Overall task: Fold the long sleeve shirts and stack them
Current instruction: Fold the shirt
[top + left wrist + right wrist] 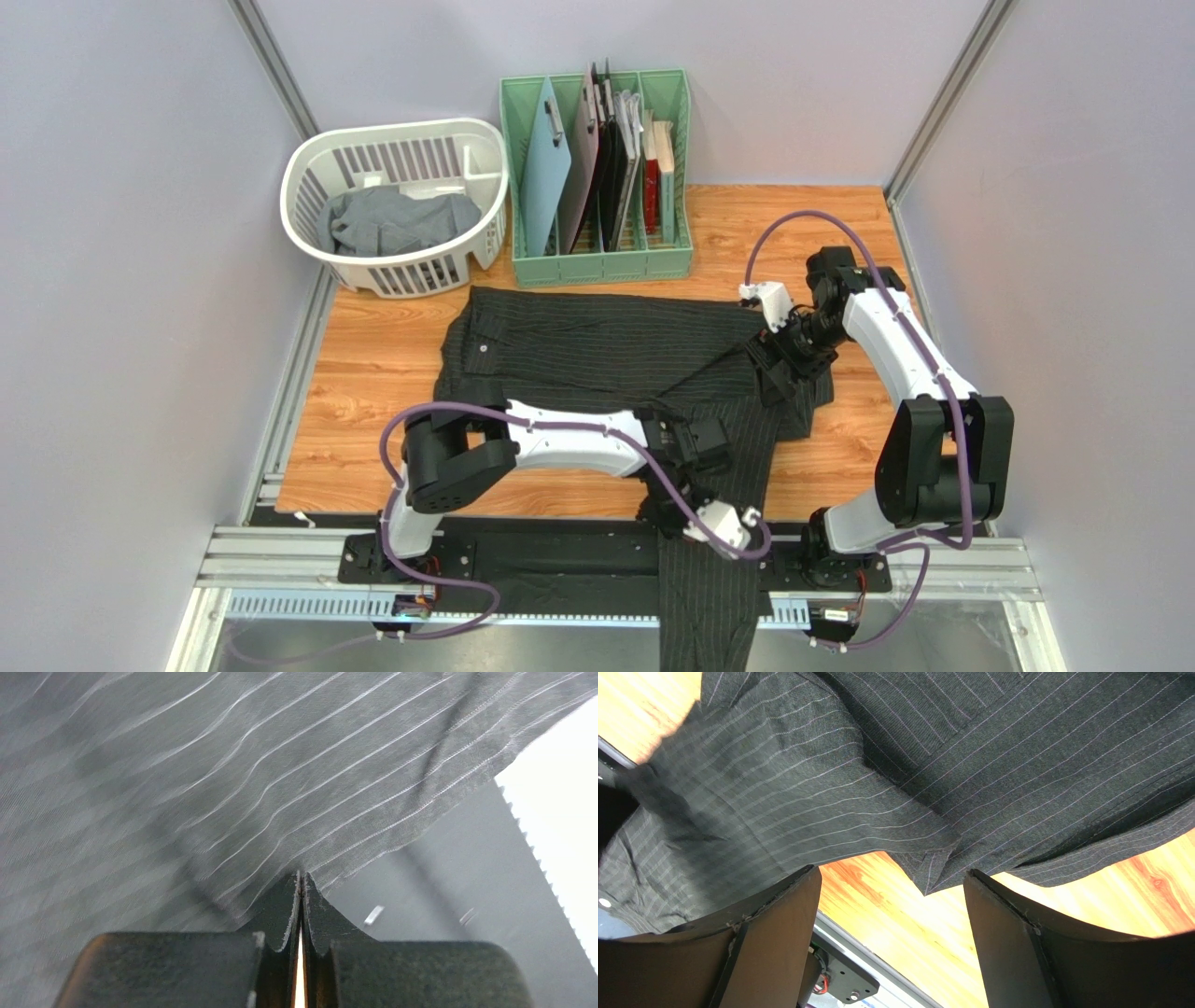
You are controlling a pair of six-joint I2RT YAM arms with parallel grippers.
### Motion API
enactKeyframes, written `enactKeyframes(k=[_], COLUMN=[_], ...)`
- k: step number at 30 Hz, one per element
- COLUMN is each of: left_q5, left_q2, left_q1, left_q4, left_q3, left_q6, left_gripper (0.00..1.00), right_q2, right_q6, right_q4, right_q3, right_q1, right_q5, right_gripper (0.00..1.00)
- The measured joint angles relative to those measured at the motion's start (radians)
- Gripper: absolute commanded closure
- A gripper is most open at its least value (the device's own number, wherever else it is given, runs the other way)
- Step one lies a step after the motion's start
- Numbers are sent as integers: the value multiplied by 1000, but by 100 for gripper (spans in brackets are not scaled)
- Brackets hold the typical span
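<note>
A black pinstriped long sleeve shirt lies spread on the wooden table, with one sleeve hanging over the near edge between the arm bases. My left gripper is at that edge. In the left wrist view it is shut on the striped cloth, and folds run out from the tips. My right gripper hovers open over the shirt's right edge; a cloth corner sits between its open jaws. A plain grey shirt lies crumpled in the white basket.
A white laundry basket stands at the back left. Next to it is a green rack holding boards and folders. Metal rails run along the near edge, and grey walls close in both sides.
</note>
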Motion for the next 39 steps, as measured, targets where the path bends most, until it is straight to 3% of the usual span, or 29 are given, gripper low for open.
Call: enactKeyframes(k=[1, 4, 7, 11, 16, 21, 24, 27, 28, 34, 39], left_q5=[-10, -59, -94, -107, -102, -130, -134, -112, -107, -111, -28], left_q2=[-3, -23, -108, -227, -202, -102, -89, -85, -84, -95, -171], left_q1=[25, 108, 141, 23, -158, -206, -204, -202, -202, -172, -47], left_q4=[-12, -48, -52, -43, 37, 87, 101, 93, 89, 116, 49], left_q3=[0, -14, -82, -118, -112, -120, -111, -108, -108, -108, -93], left_q6=[3, 38, 46, 35, -10, -31, -34, -42, -44, -51, -130], left_gripper=[98, 1, 1, 1, 1, 4, 27, 71, 99, 100, 100], right_q2=[0, 0, 0, 0, 2, 4, 6, 6, 6, -1, -39], right_q6=[-1, -2, -5, -8, -9, -9, -8, -9, -9, -8, -2], right_q4=[0, 0, 0, 0, 0, 0, 0, 0, 0, -1, -1], right_q3=[1, 1, 1, 1, 1, 1, 1, 3, 3, 5, 27], right_q1=[0, 0, 0, 0, -2, -2, -2, -2, -2, -2, -2], right_q5=[1, 2, 3, 6, 7, 7, 8, 7, 6, -5, -37], right_gripper=[20, 20, 20, 20, 19, 19, 19, 19, 19, 18, 11])
